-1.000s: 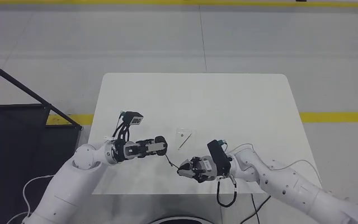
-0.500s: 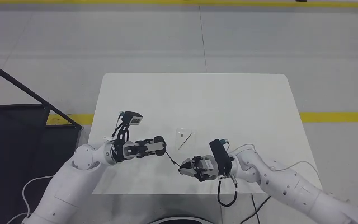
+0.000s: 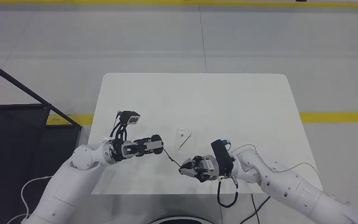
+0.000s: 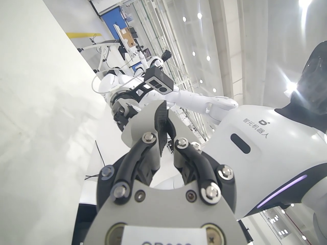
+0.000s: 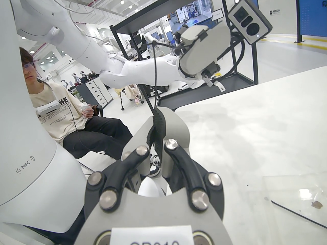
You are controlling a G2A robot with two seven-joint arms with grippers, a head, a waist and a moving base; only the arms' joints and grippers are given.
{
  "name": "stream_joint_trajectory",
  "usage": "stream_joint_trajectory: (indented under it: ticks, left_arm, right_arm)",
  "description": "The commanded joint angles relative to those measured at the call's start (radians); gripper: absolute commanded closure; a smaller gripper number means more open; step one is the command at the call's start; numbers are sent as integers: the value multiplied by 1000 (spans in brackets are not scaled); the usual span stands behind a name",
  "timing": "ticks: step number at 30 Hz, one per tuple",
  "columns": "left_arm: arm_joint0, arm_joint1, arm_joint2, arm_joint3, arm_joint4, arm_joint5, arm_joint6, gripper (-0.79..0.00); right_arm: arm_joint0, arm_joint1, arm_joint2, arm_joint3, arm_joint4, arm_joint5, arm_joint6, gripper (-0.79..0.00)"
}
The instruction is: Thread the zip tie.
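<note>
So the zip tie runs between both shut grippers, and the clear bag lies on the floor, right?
Not the floor: the top view shows the clear bag lying on the table. The zip tie does run between the shut left gripper and right gripper.

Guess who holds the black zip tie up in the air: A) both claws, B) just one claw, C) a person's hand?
A: the zip tie runs from the left claw to the right claw, each shut on one end.

Overhead above table (image 3: 251, 95); wrist views face-to-face
</note>
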Motion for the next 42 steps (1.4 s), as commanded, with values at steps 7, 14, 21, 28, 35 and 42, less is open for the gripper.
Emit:
stream_joint_trajectory:
  ticks: [7,14,21,28,35,42]
  left_arm:
    - [2,1,-11,23,9,-10,10,0]
    - [-2,0,-13,35,6,-14,14,0]
    - [-1,-1,-15,40,2,-14,14,0]
    - [-8,0,-25,46,46,-5,11,-785]
    - [-8,0,-26,43,49,-5,12,-785]
    - [-8,0,-26,43,49,-5,12,-785]
  right_arm:
    - [-21,18,7,-22,-129,0,-154,0]
    - [-13,29,-14,-14,-212,0,-273,0]
    - [-2,35,-26,-15,-232,0,-300,0]
    - [15,35,-42,9,-229,0,-285,0]
    - [15,36,-28,-4,-214,0,-232,0]
    - [-20,61,32,-9,-187,60,-96,0]
